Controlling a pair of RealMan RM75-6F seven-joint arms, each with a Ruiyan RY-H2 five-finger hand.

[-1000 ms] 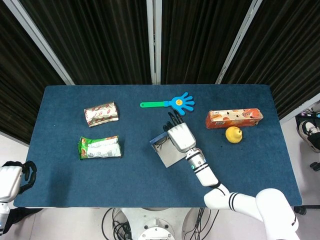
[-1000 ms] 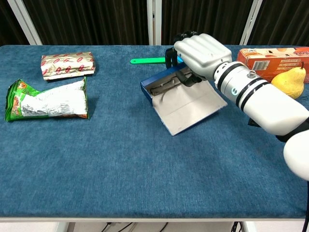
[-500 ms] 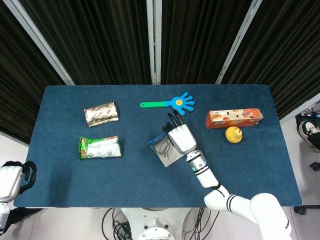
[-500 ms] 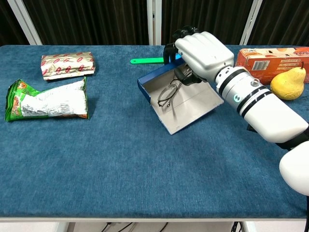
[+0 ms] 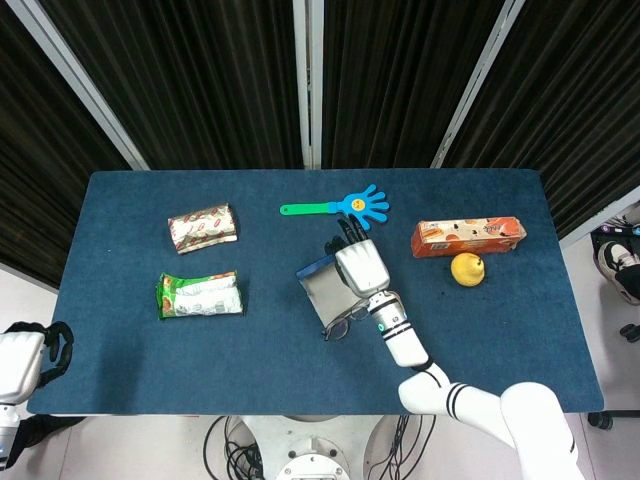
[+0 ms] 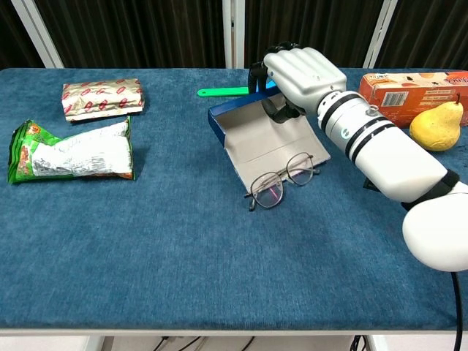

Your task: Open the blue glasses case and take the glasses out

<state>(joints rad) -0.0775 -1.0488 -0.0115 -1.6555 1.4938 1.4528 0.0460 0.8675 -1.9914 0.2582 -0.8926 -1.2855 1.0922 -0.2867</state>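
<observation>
The blue glasses case [image 5: 322, 290] [image 6: 263, 139] lies open at the table's middle, its pale lining facing up. The wire-rimmed glasses [image 5: 340, 325] [image 6: 281, 183] lie on the cloth against the case's near edge, outside it. My right hand [image 5: 360, 268] [image 6: 303, 73] grips the far right end of the case, fingers hooked over its blue wall and thumb inside. My left hand [image 5: 25, 365] hangs off the table's near left corner, far from the case; its finger pose is unclear.
A blue and green hand-shaped clapper [image 5: 345, 207] [image 6: 223, 92] lies just behind the case. An orange box [image 5: 468, 237] [image 6: 409, 86] and a yellow pear [image 5: 467, 269] [image 6: 437, 124] sit to the right. Two snack packets [image 5: 203, 227] [image 5: 200, 295] lie at the left.
The glasses slid from the far end of the case, down its lining, and out onto the cloth at its near edge. My right hand kept its hold on the case's far end.
</observation>
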